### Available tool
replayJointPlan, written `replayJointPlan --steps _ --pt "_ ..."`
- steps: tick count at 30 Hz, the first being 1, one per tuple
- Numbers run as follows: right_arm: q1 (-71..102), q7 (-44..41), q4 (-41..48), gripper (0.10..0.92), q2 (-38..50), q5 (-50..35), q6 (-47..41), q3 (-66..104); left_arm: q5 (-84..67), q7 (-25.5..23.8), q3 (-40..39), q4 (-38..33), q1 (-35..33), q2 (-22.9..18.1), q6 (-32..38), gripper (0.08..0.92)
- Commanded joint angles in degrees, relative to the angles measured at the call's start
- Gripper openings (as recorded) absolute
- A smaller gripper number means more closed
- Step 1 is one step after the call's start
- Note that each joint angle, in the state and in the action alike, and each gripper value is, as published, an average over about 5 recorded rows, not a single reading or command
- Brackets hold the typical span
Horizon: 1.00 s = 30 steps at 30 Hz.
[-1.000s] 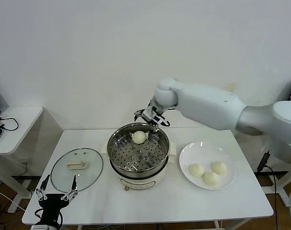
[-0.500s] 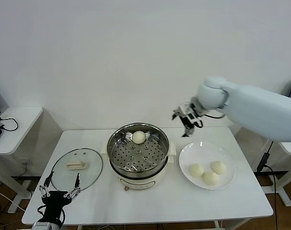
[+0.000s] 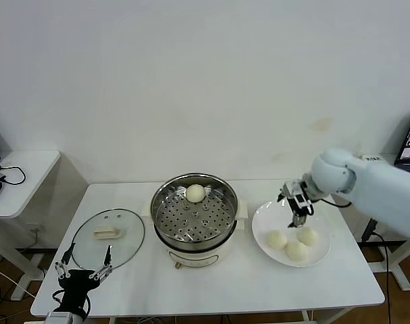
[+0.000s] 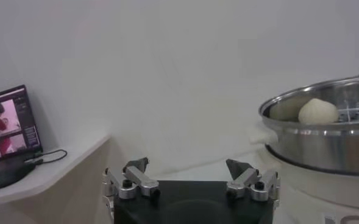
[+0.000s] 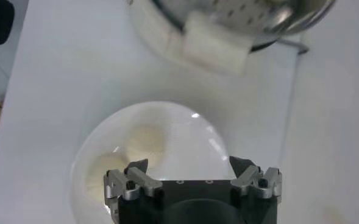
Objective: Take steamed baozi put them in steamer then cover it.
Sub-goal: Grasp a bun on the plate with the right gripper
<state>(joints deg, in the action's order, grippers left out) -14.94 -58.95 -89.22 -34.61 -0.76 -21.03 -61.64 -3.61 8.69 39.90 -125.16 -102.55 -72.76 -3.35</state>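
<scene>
No readable text, labels, brands or numbers anywhere. The laptop screen (image 4: 8, 125) shows a picture only, nothing on it legible.

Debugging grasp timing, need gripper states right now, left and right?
Left gripper: open, empty, held up at the table's front edge near the cover.
Right gripper: open, empty, above the plate holding three baozi.

R gripper (image 5: 192, 173) open over plate (image 5: 81, 167); baozi (image 5: 144, 141) at 11 o'clock, steamer (image 5: 240, 15) at 12.
</scene>
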Motion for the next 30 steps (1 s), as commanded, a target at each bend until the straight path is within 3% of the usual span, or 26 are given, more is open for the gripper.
replayJointPlan --steps 1,21,30 --pt "8.5 -0.11 0.92 0.823 0.79 2.66 -1.36 3.56 0.02 -0.03 0.08 0.25 -0.07 -0.05 0.0 0.823" --pt "16.32 -0.77 15.77 0.823 -9.88 5.97 2.95 10.56 0.33 -0.14 0.07 1.41 0.06 -0.36 -0.03 0.823" --pt "16.27 -1.01 18.52 0.809 -11.95 6.95 3.41 10.72 0.32 -0.14 0.05 1.9 0.35 -0.53 -0.01 0.823"
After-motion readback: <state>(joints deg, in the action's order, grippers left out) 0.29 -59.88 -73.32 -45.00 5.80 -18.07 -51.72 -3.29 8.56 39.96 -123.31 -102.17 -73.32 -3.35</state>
